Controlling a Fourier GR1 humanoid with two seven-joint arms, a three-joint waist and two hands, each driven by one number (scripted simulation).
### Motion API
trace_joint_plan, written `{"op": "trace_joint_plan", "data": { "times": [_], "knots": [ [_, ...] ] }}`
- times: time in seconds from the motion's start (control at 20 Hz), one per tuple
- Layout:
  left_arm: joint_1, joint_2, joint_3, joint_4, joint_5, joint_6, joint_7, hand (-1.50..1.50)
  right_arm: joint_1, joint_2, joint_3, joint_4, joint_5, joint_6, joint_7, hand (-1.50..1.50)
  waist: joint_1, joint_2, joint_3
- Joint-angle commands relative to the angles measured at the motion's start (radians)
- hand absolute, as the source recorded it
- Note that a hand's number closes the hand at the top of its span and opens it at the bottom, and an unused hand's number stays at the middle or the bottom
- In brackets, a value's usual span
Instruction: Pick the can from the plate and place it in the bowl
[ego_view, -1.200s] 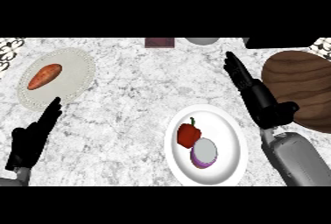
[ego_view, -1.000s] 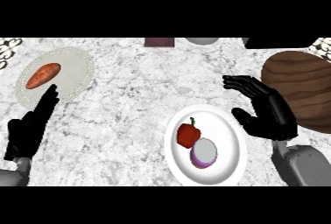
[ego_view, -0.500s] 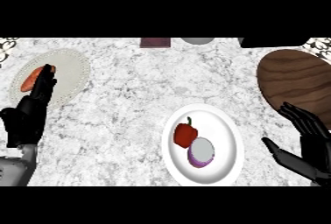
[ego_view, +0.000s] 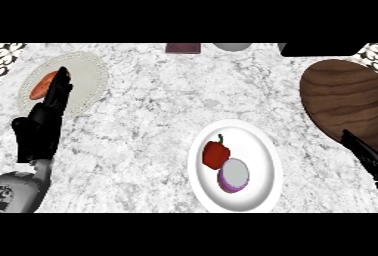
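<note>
So the purple-sided can with the pale lid (ego_view: 233, 176) hasn't budged. It sits on the near half of the oval white plate (ego_view: 258, 142) in the middle of the marbled tabletop (ego_view: 148, 105), right beside a red bell pepper (ego_view: 215, 154). What did change is the arms. The right robot hand (ego_view: 360, 149), which was hovering between plate and bowl a second ago, has slid off to the right edge. Only a dark sliver of it shows across the near rim of the dark brown wooden bowl (ego_view: 339, 90), so I can't tell if it's open or closed. The left robot hand (ego_view: 40, 125) has drifted farther out – open, fingers straight, tips over the round beige plate (ego_view: 85, 75) by an orange-red vegetable (ego_view: 42, 86). Neither is anywhere near the can, so my read is the pick hasn't started – everything's still to do.
</note>
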Motion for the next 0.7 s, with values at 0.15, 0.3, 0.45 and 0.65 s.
{"op": "trace_joint_plan", "data": {
  "times": [0.15, 0.3, 0.45, 0.65],
  "knots": [
    [-0.042, -0.026, -0.001, 0.024, -0.003, -0.019, 0.005, 0.0, -0.076, -0.201, 0.046, -0.168, 0.139, 0.072, 0.391, -1.5, 0.019, 0.005, -0.001],
    [-0.037, -0.05, -0.009, 0.05, -0.039, 0.007, -0.014, 0.0, -0.128, -0.22, 0.119, -0.274, 0.164, 0.109, 0.585, -1.5, 0.018, 0.005, -0.001],
    [-0.013, -0.066, -0.03, 0.027, -0.056, -0.007, -0.037, 0.0, -0.327, -0.137, 0.249, -0.205, 0.189, 0.132, 0.721, -1.5, 0.044, 0.009, 0.0],
    [-0.005, -0.057, 0.007, -0.002, -0.046, -0.035, -0.018, 0.0, -0.459, -0.076, 0.307, -0.128, 0.17, 0.229, 0.809, -1.5, 0.038, 0.006, 0.001]
  ]
}}
